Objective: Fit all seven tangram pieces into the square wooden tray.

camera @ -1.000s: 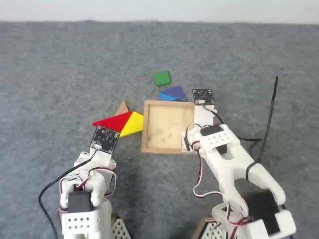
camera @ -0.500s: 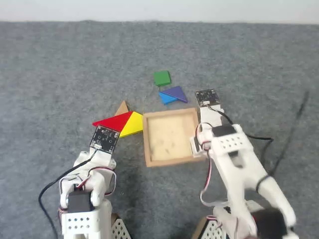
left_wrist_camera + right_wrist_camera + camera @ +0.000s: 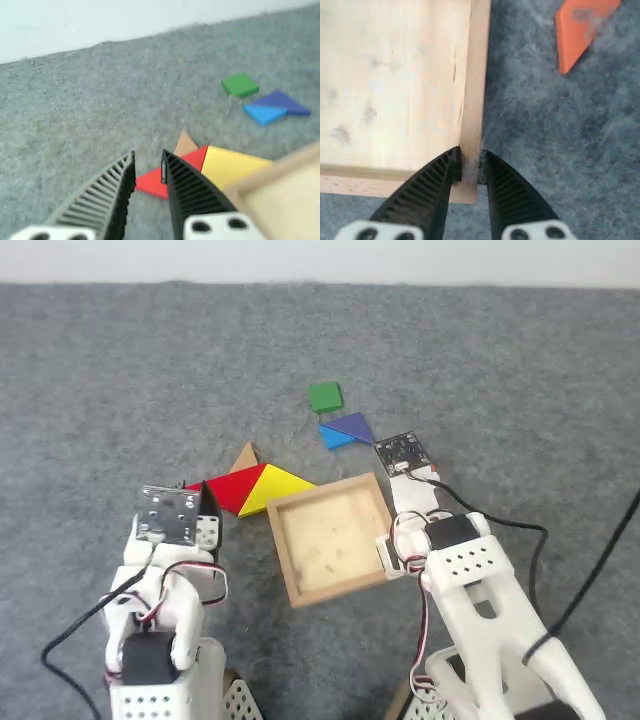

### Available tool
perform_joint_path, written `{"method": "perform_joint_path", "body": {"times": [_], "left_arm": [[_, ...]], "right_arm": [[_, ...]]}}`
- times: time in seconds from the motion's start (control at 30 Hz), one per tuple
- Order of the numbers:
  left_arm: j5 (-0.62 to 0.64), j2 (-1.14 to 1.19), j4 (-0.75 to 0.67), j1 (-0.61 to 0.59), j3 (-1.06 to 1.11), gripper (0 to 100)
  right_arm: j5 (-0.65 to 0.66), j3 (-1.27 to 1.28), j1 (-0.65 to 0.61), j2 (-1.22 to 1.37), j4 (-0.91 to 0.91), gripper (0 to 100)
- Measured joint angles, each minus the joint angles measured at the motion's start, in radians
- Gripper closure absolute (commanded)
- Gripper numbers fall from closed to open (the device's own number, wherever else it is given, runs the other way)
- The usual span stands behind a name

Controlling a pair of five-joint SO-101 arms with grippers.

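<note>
Counter (image 3: 120,370) of grey felt leaves open room on every side. The square wooden tray (image 3: 281,555) lies skewed at its middle and bare inside, with its far corner touching the yellow wooden triangle (image 3: 283,486). The right gripper (image 3: 469,162) is clamped across the tray wall close to a near corner, one jaw inside and one outside.

The red wooden triangle (image 3: 232,487) adjoins the yellow one, and the pair runs crosswise just ahead of the left gripper (image 3: 148,160). Its jaws stand slightly apart with nothing between them. That arm is the nearer for both, and for the small tan wooden triangle (image 3: 245,456) just behind them.

The purple piece (image 3: 353,425), the blue triangle (image 3: 336,436) touching it and the green square (image 3: 325,397) lie beyond the tray, nearer the right arm. An orange piece (image 3: 585,25) lies on the felt, apart from the held wall.
</note>
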Motion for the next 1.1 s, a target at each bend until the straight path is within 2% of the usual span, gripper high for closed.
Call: {"method": "perform_joint_path", "body": {"times": [0.07, 0.2, 0.3, 0.4, 0.5, 0.6, 0.7, 0.83, 0.97, 1.1], "left_arm": [[0.026, 0.051, -0.032, 0.000, -0.025, 88], [0.048, 0.296, -0.072, 0.043, -0.124, 88], [0.068, 0.549, -0.075, 0.078, -0.247, 88], [0.074, 0.783, -0.081, 0.107, -0.333, 88], [0.074, 0.947, -0.153, 0.112, -0.354, 84], [0.074, 1.071, -0.229, 0.112, -0.376, 78], [0.074, 1.221, -0.242, 0.127, -0.463, 78], [0.069, 1.496, -0.201, 0.126, -0.657, 78], [-0.086, 1.726, -0.121, 0.086, -0.842, 78], [-0.281, 1.801, -0.098, -0.020, -0.918, 78]], "right_arm": [[0.002, 0.000, 0.000, 0.000, 0.002, 93.9], [0.003, -0.002, -0.005, 0.000, 0.041, 79.4], [0.005, -0.009, -0.011, 0.000, 0.084, 76.1], [0.035, -0.012, 0.006, -0.011, 0.104, 76.1], [0.046, -0.041, 0.035, -0.034, 0.110, 77.6], [0.046, -0.087, 0.060, -0.074, 0.110, 88.6], [0.035, -0.129, 0.052, -0.092, 0.110, 99.8], [-0.006, -0.140, 0.061, -0.089, 0.041, 96.6], [-0.034, -0.120, 0.063, -0.031, -0.064, 97.2], [-0.034, -0.069, 0.066, -0.002, -0.121, 97.0]]}}
